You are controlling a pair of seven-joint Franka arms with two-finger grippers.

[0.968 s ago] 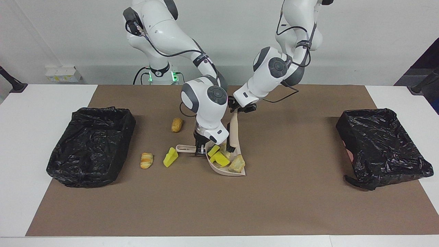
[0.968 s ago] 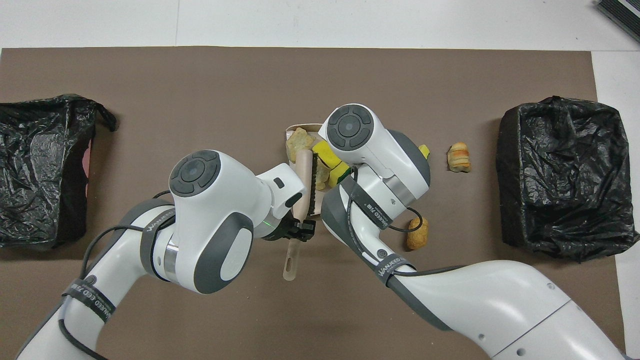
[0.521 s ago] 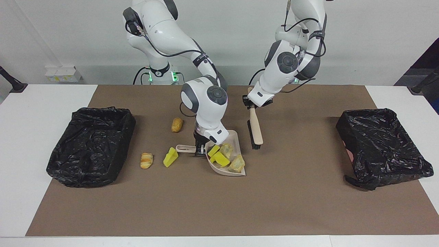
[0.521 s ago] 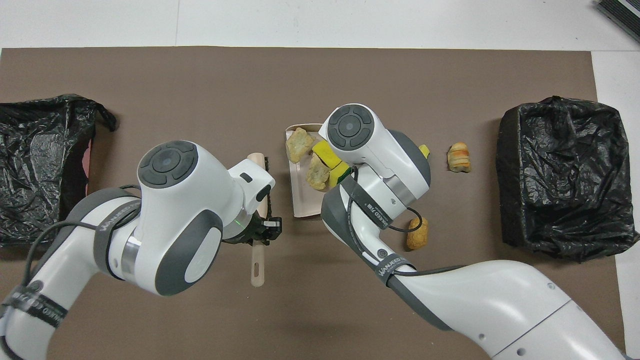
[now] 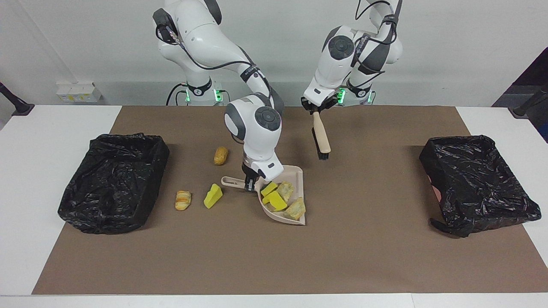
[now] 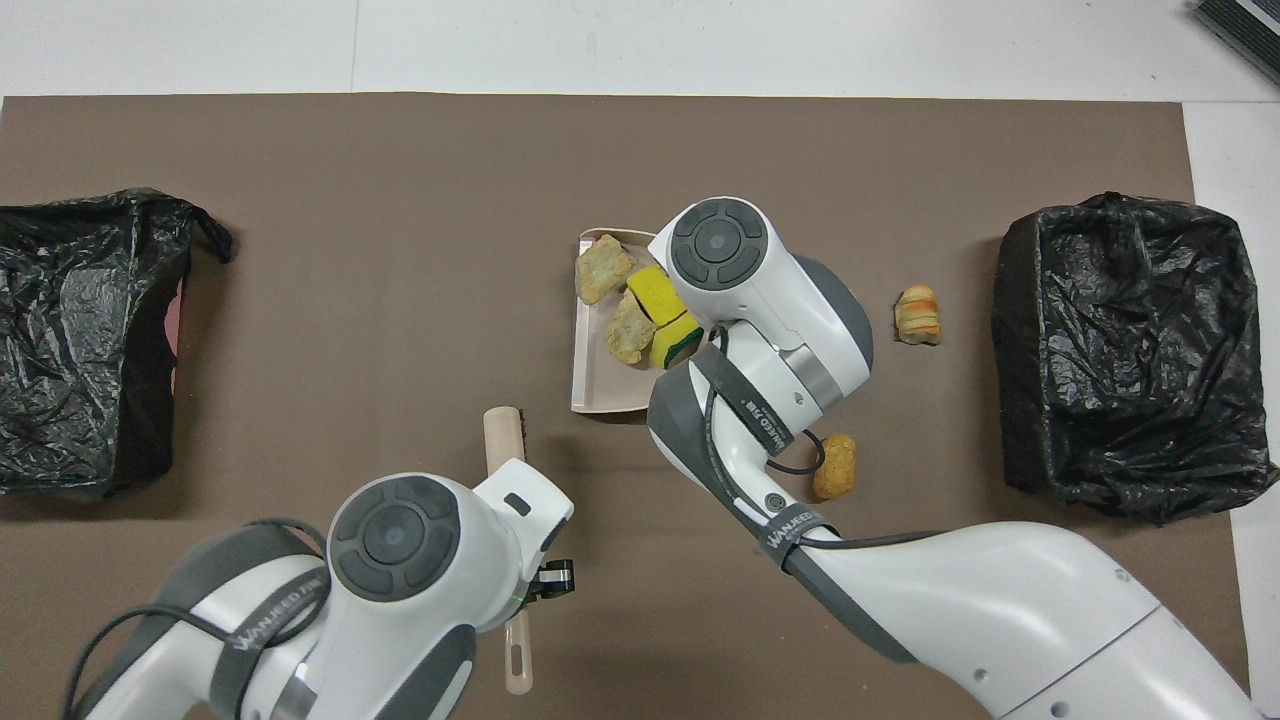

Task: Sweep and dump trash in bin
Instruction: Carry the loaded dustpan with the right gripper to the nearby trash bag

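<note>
We see our right gripper [image 5: 249, 185] clamping the dustpan [image 5: 295, 176] by its handle, mouth apparently facing to our left, four scraps [image 5: 280, 198] inside. Our left gripper [image 5: 316, 108] grasps the brush [image 5: 321, 137], bristle end hanging down over the mat [image 5: 385, 239].

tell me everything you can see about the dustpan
The dustpan is beige, apparently plastic, with a flat tray, low walls and a short handle that has a hanging hole. The right end effector grips that handle, and the tray is tilted, its open edge facing left. It sits mid-table on the brown mat. Inside lie four scraps: two yellow sponge wedges, one green-backed, and two pale rocky chunks. The brush hangs clear of it.
</note>
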